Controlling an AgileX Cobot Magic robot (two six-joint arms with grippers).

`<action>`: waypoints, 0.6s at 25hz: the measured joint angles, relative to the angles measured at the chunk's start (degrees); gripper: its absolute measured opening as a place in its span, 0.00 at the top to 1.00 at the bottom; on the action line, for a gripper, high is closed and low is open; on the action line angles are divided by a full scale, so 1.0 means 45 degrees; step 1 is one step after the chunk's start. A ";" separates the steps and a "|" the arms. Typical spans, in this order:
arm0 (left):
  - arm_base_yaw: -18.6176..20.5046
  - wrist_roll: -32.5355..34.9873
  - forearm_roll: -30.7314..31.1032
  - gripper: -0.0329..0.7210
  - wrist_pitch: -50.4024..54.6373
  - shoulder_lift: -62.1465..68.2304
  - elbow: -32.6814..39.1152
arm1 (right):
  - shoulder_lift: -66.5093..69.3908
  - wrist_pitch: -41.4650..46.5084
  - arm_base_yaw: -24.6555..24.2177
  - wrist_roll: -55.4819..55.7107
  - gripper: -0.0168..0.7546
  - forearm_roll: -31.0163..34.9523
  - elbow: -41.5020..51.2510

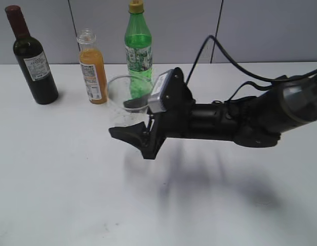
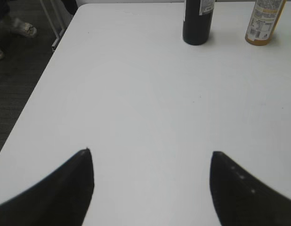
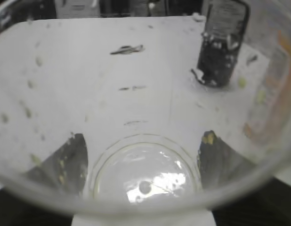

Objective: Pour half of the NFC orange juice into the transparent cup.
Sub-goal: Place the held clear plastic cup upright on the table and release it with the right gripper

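The NFC orange juice (image 1: 93, 72), a small capless bottle with a white label, stands upright at the back left; it also shows in the left wrist view (image 2: 263, 23). The transparent cup (image 1: 117, 92) is held up off the table just right of it and looks empty apart from specks on its wall. My right gripper (image 1: 119, 118) is closed on the cup, with one finger on each side of it. In the right wrist view the cup (image 3: 145, 165) fills the frame and the right gripper's fingers (image 3: 144, 139) flank its base. My left gripper (image 2: 150, 153) is open and empty over bare table, and is out of the exterior view.
A dark wine bottle (image 1: 34, 64) stands left of the juice and shows in the left wrist view (image 2: 198, 21). A green soda bottle (image 1: 138, 51) stands behind the cup. The white table's left edge (image 2: 37, 94) drops to dark floor.
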 joint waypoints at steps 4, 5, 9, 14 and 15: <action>0.0000 0.0000 -0.0001 0.17 0.0000 0.0000 0.0000 | 0.0782 0.0564 0.0888 0.1009 0.26 -0.1086 -0.1495; 0.0000 0.0000 -0.0001 0.17 0.0000 0.0000 0.0000 | 0.1022 0.0770 0.1055 0.1234 0.26 -0.1297 -0.1846; 0.0000 0.0000 -0.0001 0.17 0.0000 0.0000 0.0000 | 0.2022 0.1076 0.1503 0.1941 0.26 -0.2129 -0.2970; 0.0000 0.0000 -0.0001 0.17 0.0000 0.0000 0.0000 | 0.2793 0.1836 0.1666 0.3164 0.27 -0.4180 -0.3888; 0.0000 0.0000 -0.0001 0.17 0.0000 0.0000 0.0000 | 0.2864 0.2140 0.1710 0.3335 0.27 -0.4576 -0.3946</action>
